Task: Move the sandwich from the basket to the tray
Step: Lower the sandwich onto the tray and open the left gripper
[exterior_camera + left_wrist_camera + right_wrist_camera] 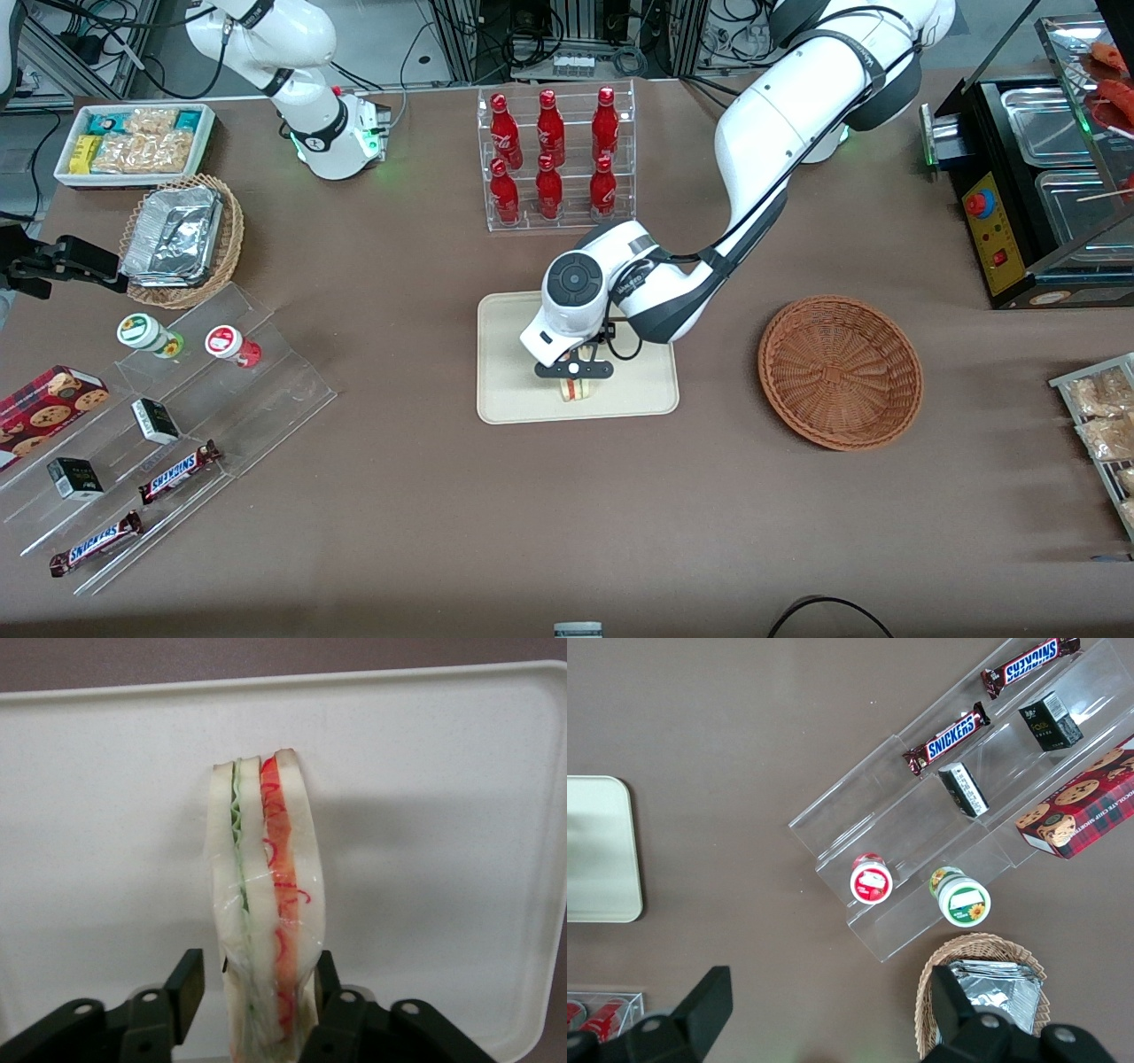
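Cream-beige tray (505,390), mid-table: the sandwich (577,389) is held standing on its edge over the tray floor, at or just above it, with contact not discernible; the gripper (575,369) is directly above, its fingers (184,990) on either side of the bread, and whether they are clamped or already slackened cannot be told. Reddish-brown wicker basket (840,371), toward the working arm's end, is seen holding nothing. Carrying is judged done; release and withdrawal are left.

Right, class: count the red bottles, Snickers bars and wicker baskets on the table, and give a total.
Red bottles: 6
Snickers bars: 2
Wicker baskets: 2
Total: 10
The gripper is open around the sandwich on the tray.
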`<state>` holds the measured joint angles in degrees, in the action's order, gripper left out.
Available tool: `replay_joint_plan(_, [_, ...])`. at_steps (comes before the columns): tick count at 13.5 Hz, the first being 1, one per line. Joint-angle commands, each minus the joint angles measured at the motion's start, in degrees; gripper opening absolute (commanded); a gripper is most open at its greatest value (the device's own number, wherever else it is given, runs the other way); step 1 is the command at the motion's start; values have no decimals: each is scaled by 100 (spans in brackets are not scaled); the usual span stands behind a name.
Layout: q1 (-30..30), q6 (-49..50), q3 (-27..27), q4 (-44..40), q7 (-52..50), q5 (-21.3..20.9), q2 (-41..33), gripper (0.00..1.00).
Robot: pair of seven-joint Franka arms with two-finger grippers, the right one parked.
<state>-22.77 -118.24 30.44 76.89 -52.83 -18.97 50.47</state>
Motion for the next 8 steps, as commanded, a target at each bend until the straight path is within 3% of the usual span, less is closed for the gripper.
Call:
replay_joint_plan(1, [-88,90,-12,-183,-113,-133,59,100])
replay_joint_plan(8, [-26,634,49,-236,-175,-46,-397,100])
